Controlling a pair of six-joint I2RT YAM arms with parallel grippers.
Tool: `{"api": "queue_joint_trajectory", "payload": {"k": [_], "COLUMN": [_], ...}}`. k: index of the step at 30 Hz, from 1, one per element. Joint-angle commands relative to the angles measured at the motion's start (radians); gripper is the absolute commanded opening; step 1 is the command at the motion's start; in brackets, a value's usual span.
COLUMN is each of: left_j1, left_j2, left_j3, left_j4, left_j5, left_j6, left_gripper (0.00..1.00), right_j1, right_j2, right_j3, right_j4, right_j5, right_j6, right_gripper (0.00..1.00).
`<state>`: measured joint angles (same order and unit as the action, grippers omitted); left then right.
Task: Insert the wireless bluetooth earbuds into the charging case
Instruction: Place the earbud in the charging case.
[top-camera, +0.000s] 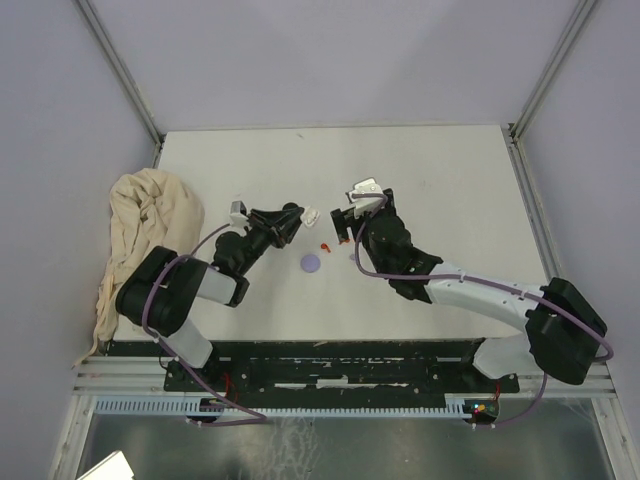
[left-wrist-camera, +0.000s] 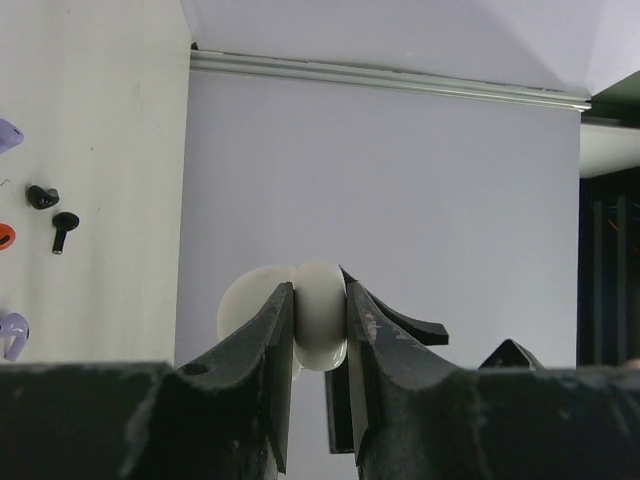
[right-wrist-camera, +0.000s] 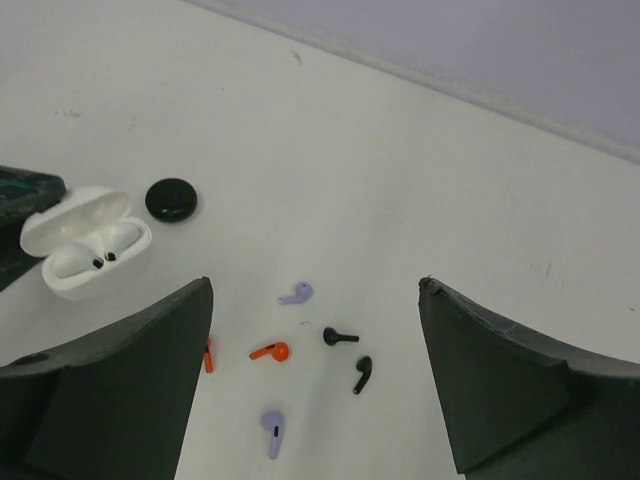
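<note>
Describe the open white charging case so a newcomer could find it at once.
Start at the white table, then go to the left gripper near its middle: the glossy white clamshell charging case is clamped in it. Unlike the flat black disc beside it, it stands open with two white earbuds seated inside.

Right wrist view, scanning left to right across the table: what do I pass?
Left to right: open white plastic charging case → round black disc → fully visible orange-red stemmed earbud → two black stemmed earbuds. The lilac earbuds sit above and below the orange-red one, so left out.
</note>
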<state>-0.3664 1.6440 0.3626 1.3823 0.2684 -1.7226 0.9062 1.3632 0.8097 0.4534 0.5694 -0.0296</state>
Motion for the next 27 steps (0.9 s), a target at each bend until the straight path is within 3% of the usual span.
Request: {"api": "queue_joint_trajectory", "payload": {"k": [1, 3, 6, 10, 13, 27], "left_j1": [0.001, -0.006, -0.02, -0.05, -0.069, -0.102], "left_j2": [-0.017, -0.036, -0.071, -0.111, -0.138, -0.18], "left_j3": [0.031, 0.031, 0.04, 0.053, 0.055, 0.089], "left_j4": [0.019, -0.018, -0.088, -0.18, -0.247, -0.419], "left_j5": [-0.001, -0.026, -0.066, -0.126, -0.172, -0.266], "left_j6": [0.017, 0.017, 0.046, 0.039, 0.028, -0.015], "left_gripper": [0.03, 0.03, 0.03, 0.03, 0.03, 0.03], "right_j1": [-0.007, -0.006, -0.006, -0.006, -0.006, 0.039], "right_j2": [-0.016, 0.013, 0.061, 0.14, 0.201, 0.369], "right_j3": [-0.058, -0.07, -0.082, -0.154, -0.162, -0.103], "right_j4": [-0.079, -0.062, -0.007, 0.265, 0.377, 0.57], "right_j5": [-0.068, -0.085, -0.114, -0.144, -0.157, -0.16], "right_j6": [0.073, 0.065, 0.058, 0.062, 0.063, 0.045], "right_gripper": [0.95, 1.0, 0.99, 0.99, 0.99, 0.99]}}
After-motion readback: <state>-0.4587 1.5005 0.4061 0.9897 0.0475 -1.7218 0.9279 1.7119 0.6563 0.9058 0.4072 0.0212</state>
